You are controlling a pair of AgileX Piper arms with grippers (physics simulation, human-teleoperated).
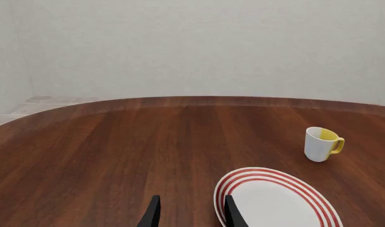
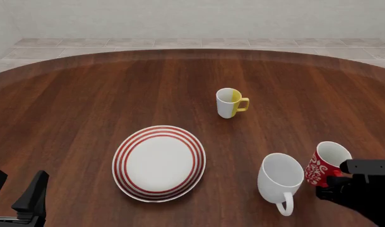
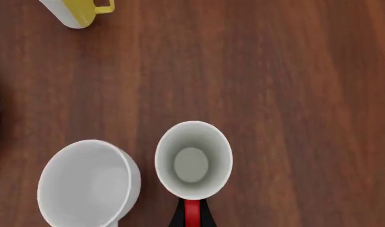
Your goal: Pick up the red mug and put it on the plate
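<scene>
Glossy red mug point(image 2: 323, 166) stands upright on wood-grain desk point(image 2: 85, 104), handle toward right tool point(image 3: 191, 216), seemingly pinched. Left tool point(image 2: 16, 191) gapes empty.

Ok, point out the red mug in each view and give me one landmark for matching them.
Front view: red mug at lower right, beside the plain white mug, right gripper at it.
Right wrist view: seen from above, white inside showing, red handle between the fingers.
Left wrist view: not in it.
Shared landmark: the white-and-yellow mug.
</scene>
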